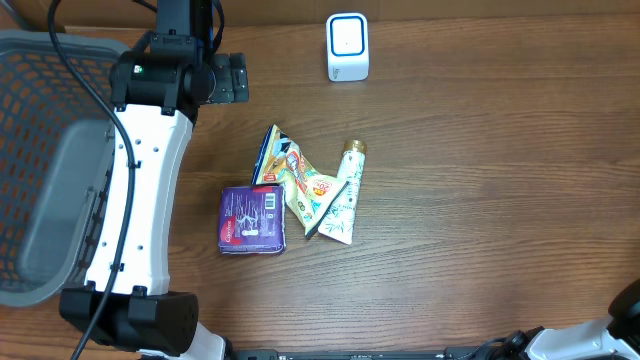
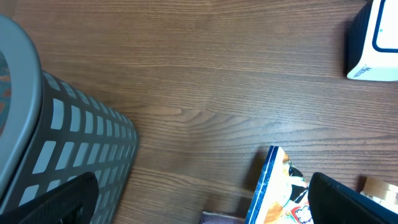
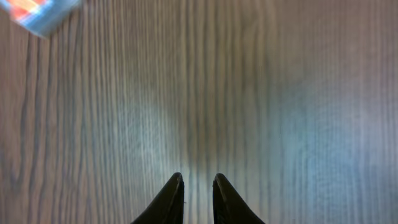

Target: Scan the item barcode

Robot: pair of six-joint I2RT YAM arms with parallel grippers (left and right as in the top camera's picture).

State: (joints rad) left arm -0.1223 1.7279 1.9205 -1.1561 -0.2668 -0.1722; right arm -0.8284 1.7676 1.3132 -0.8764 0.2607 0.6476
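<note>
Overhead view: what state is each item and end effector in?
left end effector, open, empty
right end effector, nearly shut, empty
barcode scanner, standing upright, untouched
snack bag, crumpled, lying down
purple pack, lying flat
tube, lying flat, cap on
basket, upright
</note>
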